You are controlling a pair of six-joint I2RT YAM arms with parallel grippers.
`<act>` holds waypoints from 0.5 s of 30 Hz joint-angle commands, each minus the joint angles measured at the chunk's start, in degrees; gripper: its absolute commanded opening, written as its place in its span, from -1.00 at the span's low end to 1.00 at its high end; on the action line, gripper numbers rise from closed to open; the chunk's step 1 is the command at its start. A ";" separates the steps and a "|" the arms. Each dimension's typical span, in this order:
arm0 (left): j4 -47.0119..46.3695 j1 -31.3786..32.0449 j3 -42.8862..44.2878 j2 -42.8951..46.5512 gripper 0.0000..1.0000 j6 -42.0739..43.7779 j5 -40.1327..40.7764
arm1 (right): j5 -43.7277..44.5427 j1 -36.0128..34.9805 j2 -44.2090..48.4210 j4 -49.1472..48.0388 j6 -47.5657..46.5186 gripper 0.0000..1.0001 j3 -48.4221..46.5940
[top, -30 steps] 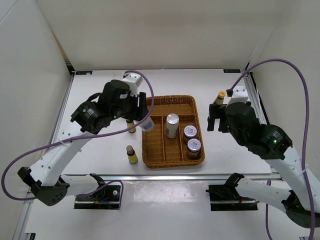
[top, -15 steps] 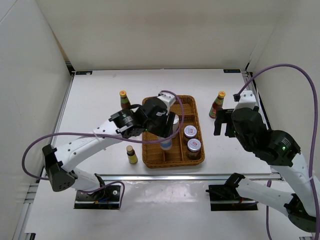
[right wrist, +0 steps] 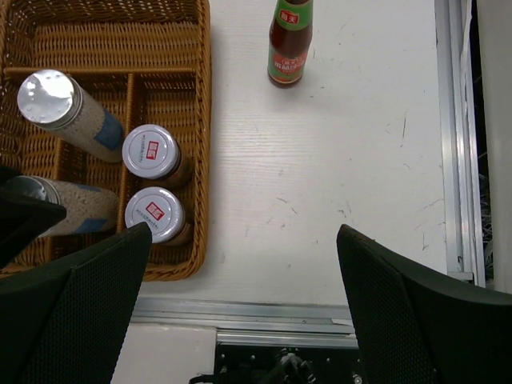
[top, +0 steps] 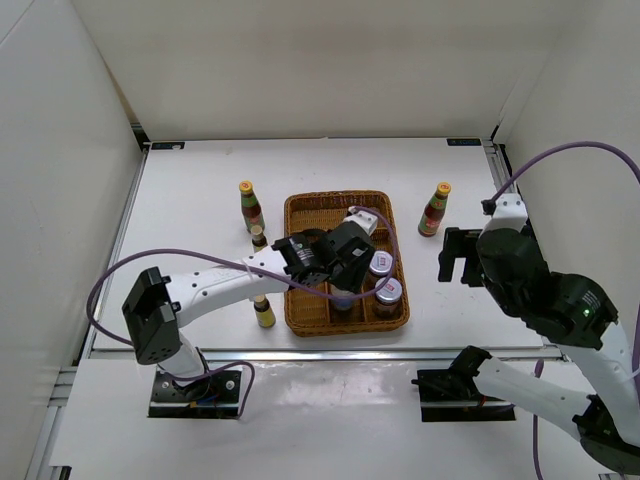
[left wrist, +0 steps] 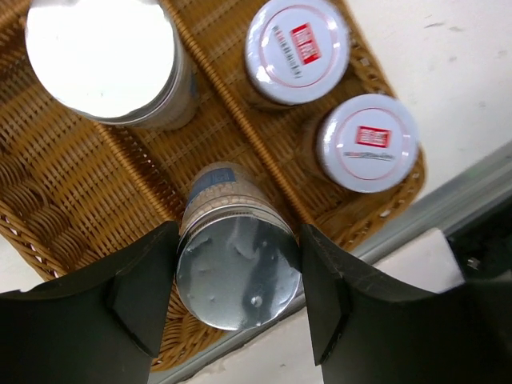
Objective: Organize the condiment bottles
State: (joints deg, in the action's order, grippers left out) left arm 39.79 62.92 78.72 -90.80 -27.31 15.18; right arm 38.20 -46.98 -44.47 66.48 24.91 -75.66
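Note:
My left gripper (top: 343, 288) is shut on a silver-lidded jar (left wrist: 238, 272), held in the front of the wicker tray's (top: 340, 196) middle compartment. A second tall silver-lidded jar (left wrist: 100, 56) stands just behind it. Two white-lidded jars (top: 380, 263) (top: 387, 291) sit in the right compartment. One red-green sauce bottle (top: 250, 205) stands left of the tray, the other (top: 434, 210) right of it. Two tiny brown bottles (top: 259, 237) (top: 264, 310) stand by the tray's left side. My right gripper (top: 455, 257) is open and empty, right of the tray.
White walls enclose the table on three sides. A metal rail (right wrist: 320, 312) runs along the near edge. The right sauce bottle (right wrist: 290, 44) stands on bare table beyond my right gripper (right wrist: 244, 304). The tray's left compartment (right wrist: 48, 36) holds nothing visible.
My left gripper has carried the jar from left of the tray over its rim and down into the middle compartment. My right arm has drawn back slightly to the right.

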 commanded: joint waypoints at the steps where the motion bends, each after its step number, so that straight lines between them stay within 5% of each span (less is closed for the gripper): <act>1: -3.84 0.28 0.03 0.72 -0.50 -1.08 2.75 | -0.48 0.05 1.83 1.20 1.81 1.00 0.86; 5: -3.84 0.28 0.03 -0.69 -0.16 -1.08 2.75 | -0.49 0.05 2.37 1.81 1.81 1.00 0.86; 7: -3.84 0.80 0.03 -0.69 0.41 -1.08 3.28 | -1.11 0.05 2.37 1.81 1.81 1.00 0.86; 9: -3.84 0.81 0.65 1.14 0.67 -1.08 4.68 | -1.71 0.05 2.37 2.34 1.81 1.00 0.86; 10: -3.32 1.33 1.26 1.94 1.00 -1.08 5.29 | -1.72 0.05 2.37 2.34 1.81 1.00 0.86; 15: 5.28 1.33 6.00 8.17 1.00 1.90 12.14 | -4.79 0.05 2.89 2.87 4.35 1.00 2.88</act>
State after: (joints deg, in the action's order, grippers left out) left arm 40.86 63.90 80.31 -90.41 -26.98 21.26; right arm 35.51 -46.98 -42.28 68.75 27.09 -74.26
